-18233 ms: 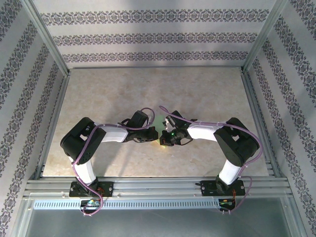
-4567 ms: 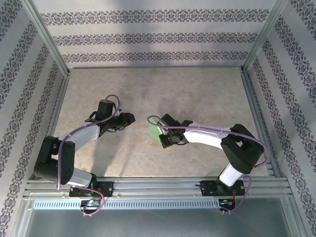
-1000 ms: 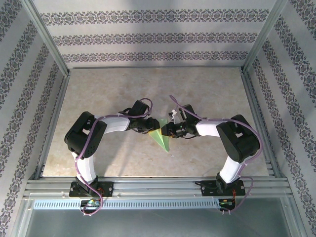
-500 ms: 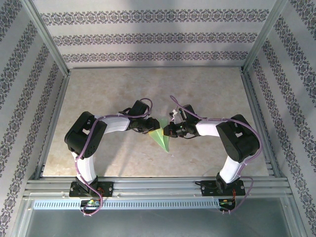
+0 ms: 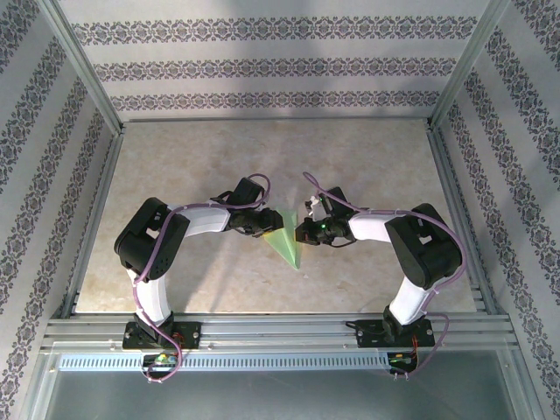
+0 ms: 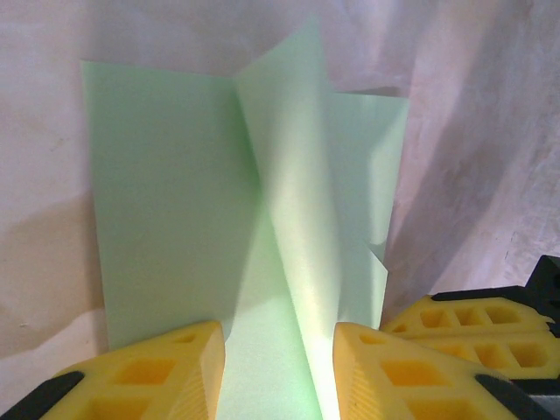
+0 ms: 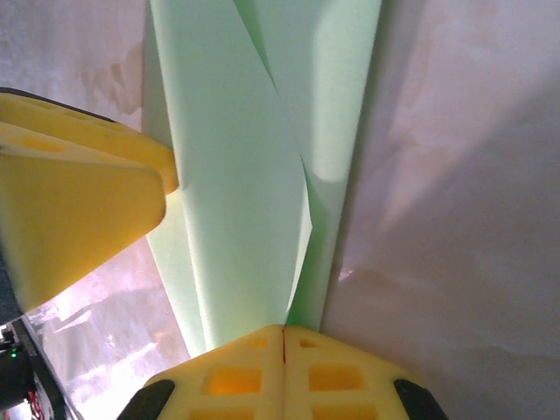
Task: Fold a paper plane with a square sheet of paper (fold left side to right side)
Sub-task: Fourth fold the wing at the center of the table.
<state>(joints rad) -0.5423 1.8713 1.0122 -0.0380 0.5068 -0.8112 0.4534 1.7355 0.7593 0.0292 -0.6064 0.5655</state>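
The pale green sheet of paper (image 5: 285,241) lies mid-table, creased into a narrow dart whose tip points toward the near edge. One flap stands up from it (image 6: 289,201). My left gripper (image 5: 265,226) is open at the paper's left side. Its yellow fingers (image 6: 149,372) stand apart over the paper (image 6: 166,192), with the raised flap running between them (image 6: 278,337). My right gripper (image 5: 302,233) comes in from the right and is shut (image 7: 284,331) on a flap of the paper (image 7: 236,175). The left gripper's fingers (image 7: 79,197) show beside it.
The beige marbled table (image 5: 350,166) is bare all round the paper. Patterned walls and metal posts close in the sides and back. A metal rail (image 5: 280,332) carrying both arm bases runs along the near edge.
My right gripper's jaws have closed onto the paper's flap and drawn slightly right. The flap now stands a little higher. The left arm has held still.
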